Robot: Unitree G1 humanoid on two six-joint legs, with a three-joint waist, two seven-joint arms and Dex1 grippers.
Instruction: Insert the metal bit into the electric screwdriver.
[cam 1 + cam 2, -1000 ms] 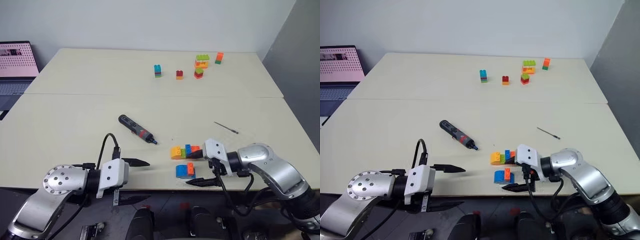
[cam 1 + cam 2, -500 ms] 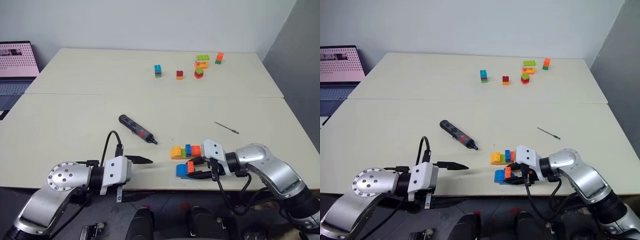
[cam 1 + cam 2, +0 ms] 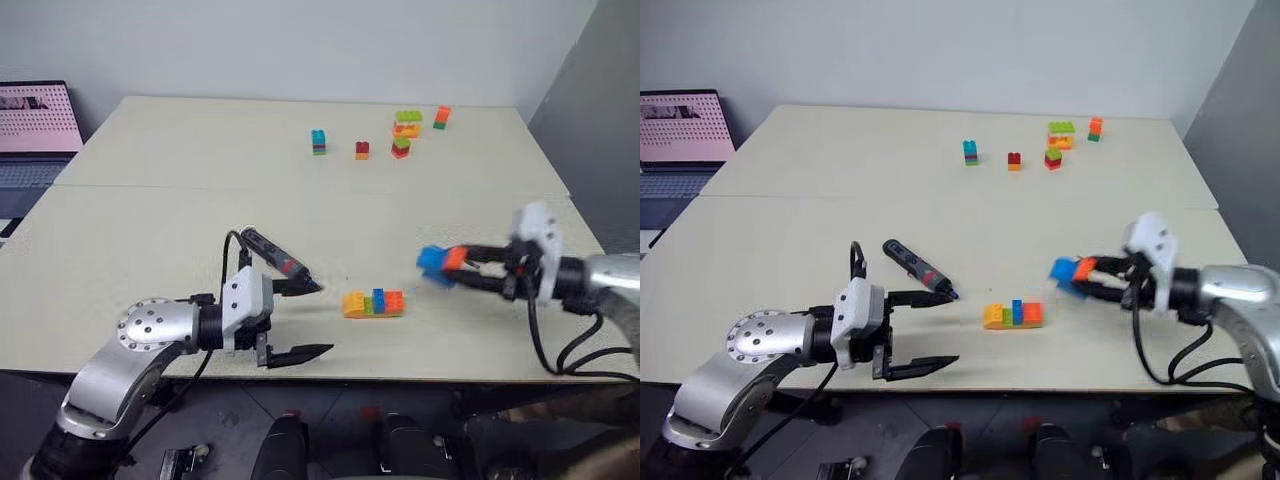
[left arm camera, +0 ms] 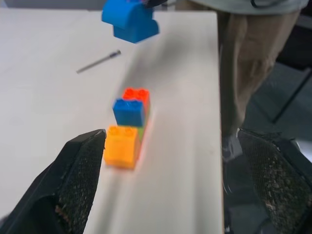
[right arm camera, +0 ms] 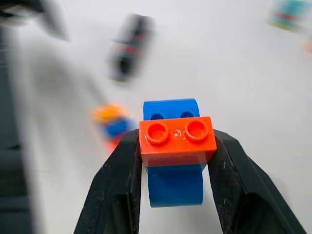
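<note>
Head views: no containers on the table (image 3: 150,215). Left arm reaches in from the near left, its forearm angled toward the right. The left gripper (image 3: 300,320) has its fingers spread wide, one fingertip close by the tip of the electric screwdriver (image 3: 274,257), the other over the near table edge; it holds nothing. The screwdriver lies flat, left of centre, narrow end toward the near right. Right arm comes in from the right, raised above the table, pointing left. The right gripper (image 3: 447,268) pinches a blue and orange brick (image 3: 435,262) clear of the surface. A row of bricks (image 3: 373,303) lies near centre by the near edge. Small brick stacks (image 3: 404,133) stand at the far side. A laptop (image 3: 35,130) sits at far left.

Left wrist view: both fingers (image 4: 78,180) stand far apart, nothing between them. The brick row lies ahead, the metal bit (image 4: 99,62) flat on the table beyond it, the held blue brick above.

Right wrist view: fingers (image 5: 119,185) press on the orange brick atop the blue one. The screwdriver lies beyond, blurred.
</note>
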